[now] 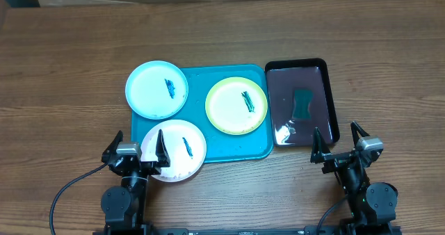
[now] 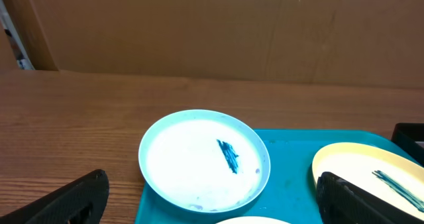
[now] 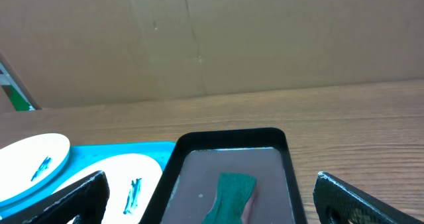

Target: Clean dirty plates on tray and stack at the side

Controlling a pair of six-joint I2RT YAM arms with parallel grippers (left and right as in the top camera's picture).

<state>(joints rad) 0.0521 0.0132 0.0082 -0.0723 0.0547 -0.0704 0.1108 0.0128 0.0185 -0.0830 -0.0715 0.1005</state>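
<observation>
Nearest, the left gripper (image 1: 139, 142) and right gripper (image 1: 336, 133) rest spread apart, empty. Beyond lie the dirty plates (image 1: 236, 105) on the tray (image 1: 233, 146), the white plate (image 1: 174, 151) overhanging its near edge. Best fetch the sponge (image 1: 302, 103) from the black tray (image 1: 332, 103) first.

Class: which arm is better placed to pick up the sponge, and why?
Right. The right gripper, open, sits at the near edge of the black tray, with the sponge just ahead. The left gripper is far off, by the white plate.
</observation>
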